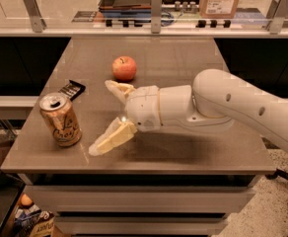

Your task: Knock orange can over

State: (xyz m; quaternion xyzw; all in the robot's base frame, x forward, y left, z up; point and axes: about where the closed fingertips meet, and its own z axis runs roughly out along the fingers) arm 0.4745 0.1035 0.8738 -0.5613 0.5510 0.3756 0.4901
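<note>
The orange can (60, 119) stands upright near the table's front left corner, silver top with pull tab showing. My gripper (102, 116) is open, its two cream fingers spread wide, just right of the can and apart from it. One fingertip (95, 149) is low near the front edge, the other (109, 84) is farther back. The white arm reaches in from the right.
A red-orange apple (124, 68) sits behind the gripper at mid-table. A small dark packet (71, 89) lies behind the can. The grey table (223, 152) ends in a front edge close below the can. A counter with boxes runs along the back.
</note>
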